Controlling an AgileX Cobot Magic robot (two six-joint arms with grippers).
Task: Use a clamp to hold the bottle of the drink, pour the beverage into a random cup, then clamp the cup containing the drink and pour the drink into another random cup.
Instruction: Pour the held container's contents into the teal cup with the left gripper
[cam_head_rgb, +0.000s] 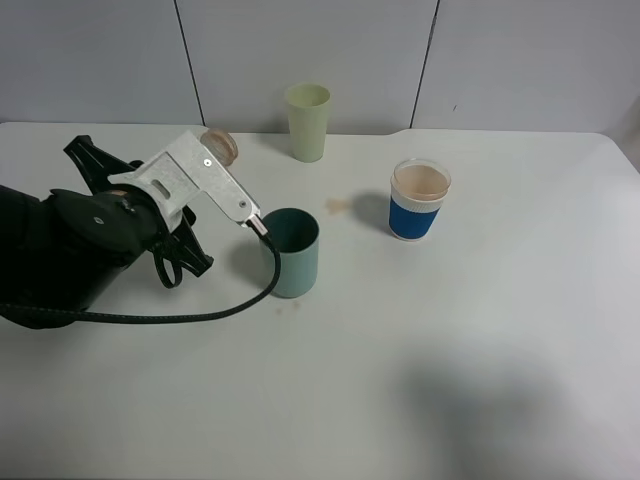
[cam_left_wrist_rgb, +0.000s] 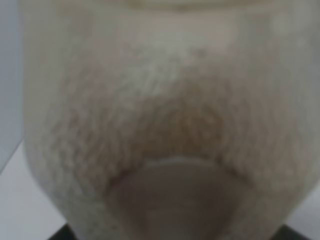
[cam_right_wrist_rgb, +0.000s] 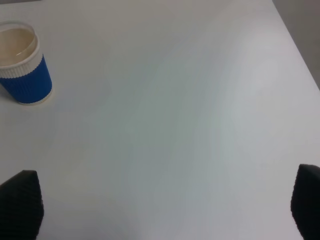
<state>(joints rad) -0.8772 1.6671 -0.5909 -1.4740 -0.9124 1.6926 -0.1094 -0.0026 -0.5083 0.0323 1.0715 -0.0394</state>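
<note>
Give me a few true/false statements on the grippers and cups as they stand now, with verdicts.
1. The left gripper is shut on the bottle of the drink, beside the teal-green tumbler. True.
2. The right gripper grips the blue-banded cup. False: its jaws stand open over the table, apart from that cup.
3. Pale brown liquid shows inside the blue-banded cup. True.
4. The pale yellow-green cup lies on its side. False: it stands upright near the table's far edge.
</note>
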